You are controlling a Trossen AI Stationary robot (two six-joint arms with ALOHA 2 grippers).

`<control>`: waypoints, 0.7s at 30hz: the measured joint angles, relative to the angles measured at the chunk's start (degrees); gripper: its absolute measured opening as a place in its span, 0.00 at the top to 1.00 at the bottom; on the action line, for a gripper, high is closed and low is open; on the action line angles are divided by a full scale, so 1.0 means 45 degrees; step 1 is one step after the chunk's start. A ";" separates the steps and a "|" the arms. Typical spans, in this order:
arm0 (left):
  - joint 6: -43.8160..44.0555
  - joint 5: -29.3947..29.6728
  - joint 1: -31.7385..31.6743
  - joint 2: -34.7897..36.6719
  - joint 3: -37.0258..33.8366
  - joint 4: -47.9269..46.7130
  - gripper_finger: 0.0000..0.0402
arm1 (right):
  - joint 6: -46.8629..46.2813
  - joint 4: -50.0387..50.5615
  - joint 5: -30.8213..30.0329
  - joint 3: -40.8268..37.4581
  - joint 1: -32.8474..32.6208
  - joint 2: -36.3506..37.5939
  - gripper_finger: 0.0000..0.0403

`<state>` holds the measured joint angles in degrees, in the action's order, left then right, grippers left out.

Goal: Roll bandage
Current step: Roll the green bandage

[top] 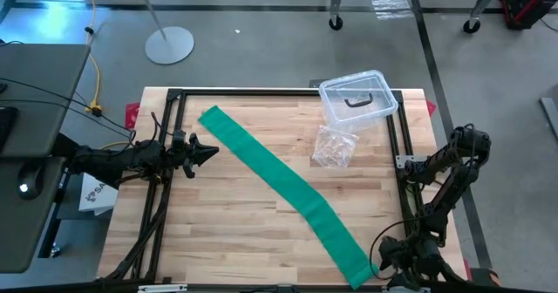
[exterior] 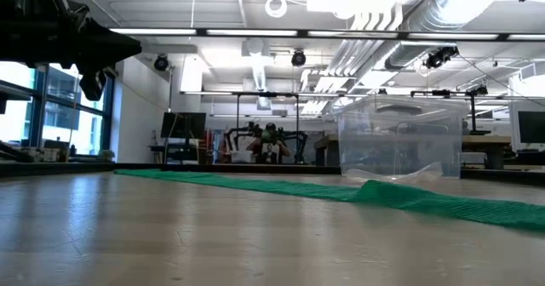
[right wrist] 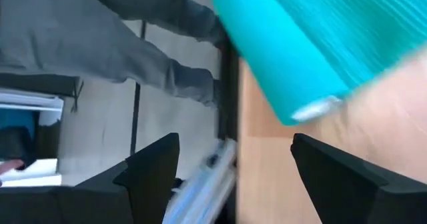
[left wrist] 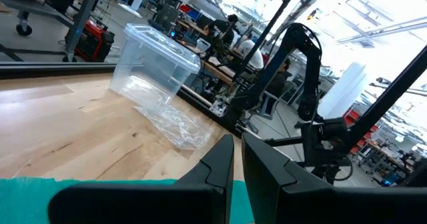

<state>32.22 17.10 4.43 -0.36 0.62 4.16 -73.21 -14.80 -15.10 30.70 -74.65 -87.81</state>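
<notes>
Green bandage (top: 283, 187) stretches flat diagonally across the table; right gripper (top: 392, 260), fingers spread wide, hovers just beside its near end, left gripper (top: 212, 151) pressed together near the far end.

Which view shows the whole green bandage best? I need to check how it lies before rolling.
The high view: the bandage lies flat, unrolled, diagonally across the table. The low view shows it edge-on as a thin strip. The left wrist view catches one patch; the right wrist view shows one end.
</notes>
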 joint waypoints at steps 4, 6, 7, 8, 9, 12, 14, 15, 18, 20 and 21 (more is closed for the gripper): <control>0.0138 0.0002 0.0000 0.0000 0.0000 -0.0004 0.93 | 0.0608 0.1088 -0.0726 0.0542 0.0000 0.0009 0.29; 0.0137 0.0002 0.0002 0.0000 0.0000 -0.0005 0.93 | 0.0602 0.1827 -0.1164 0.0763 0.0004 0.0009 0.29; 0.0138 0.0005 0.0002 0.0000 0.0000 -0.0005 0.93 | 0.0619 0.2084 -0.1339 0.0842 0.0000 0.0009 0.29; 0.0138 0.0001 0.0000 0.0000 0.0000 -0.0005 0.93 | 0.0683 0.2214 -0.1444 0.0879 0.0000 0.0009 0.29; 0.0138 0.0005 0.0000 0.0000 0.0000 -0.0005 0.93 | 0.0737 0.2286 -0.1520 0.0883 0.0000 0.0009 0.29; 0.0138 0.0005 0.0000 0.0000 0.0000 -0.0005 0.93 | 0.0922 0.2682 -0.1541 0.0888 0.0002 0.0009 0.29; 0.0138 0.0005 0.0000 0.0000 0.0000 -0.0005 0.93 | 0.0920 0.2757 -0.1538 0.0888 0.0000 0.0004 0.29; 0.0136 0.0010 0.0000 0.0000 0.0000 -0.0005 0.93 | 0.0841 0.2746 -0.1538 0.0889 0.0000 -0.0054 0.29; 0.0138 0.0034 0.0005 0.0000 0.0000 -0.0005 0.93 | 0.0265 0.2471 -0.1385 0.0893 -0.0099 -0.0515 0.29; 0.0138 0.0034 0.0000 0.0000 0.0000 -0.0010 0.93 | -0.0014 0.1811 -0.1241 0.0891 -0.0171 -0.0893 0.29; 0.0138 0.0034 0.0004 0.0000 0.0000 -0.0009 0.93 | -0.0068 0.1331 -0.1283 0.0893 -0.0161 -0.1075 0.29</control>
<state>32.84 17.26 4.44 -0.36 0.62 4.12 -73.52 -8.81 -20.87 34.72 -75.38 -92.64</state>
